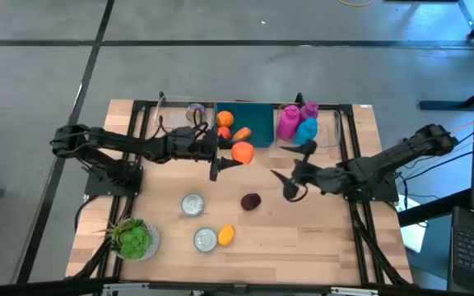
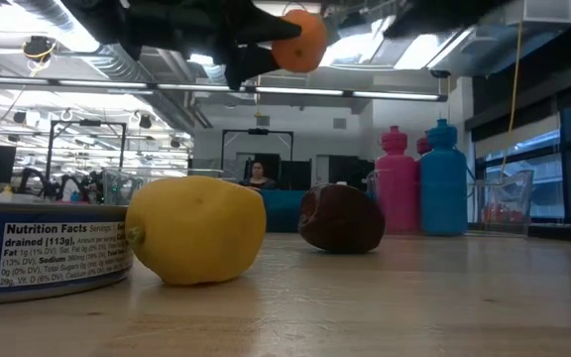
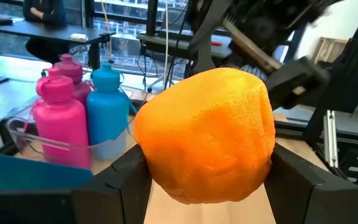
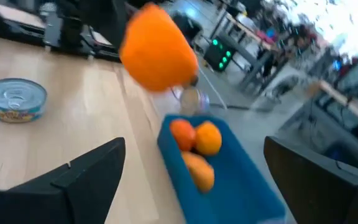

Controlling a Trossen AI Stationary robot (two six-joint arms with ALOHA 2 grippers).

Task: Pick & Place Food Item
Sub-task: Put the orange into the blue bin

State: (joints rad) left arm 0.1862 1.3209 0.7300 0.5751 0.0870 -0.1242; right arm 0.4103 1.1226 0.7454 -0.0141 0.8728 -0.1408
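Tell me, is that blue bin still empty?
No, the blue bin already holds orange food pieces, while the left gripper grips another orange beside it.

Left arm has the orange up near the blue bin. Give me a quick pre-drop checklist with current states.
1. Grip: left gripper shut on the orange, fingers on both sides in the left wrist view: ok.
2. Orange lifted off the table, seen from the low view: ok.
3. Orange above the blue bin: not ok, it sits beside the bin's near edge.
4. Room in the bin beside the fruit inside: ok.
5. Right gripper open, empty, apart from the bin: ok.
6. Pink bottle and blue bottle upright, outside the bin: ok.
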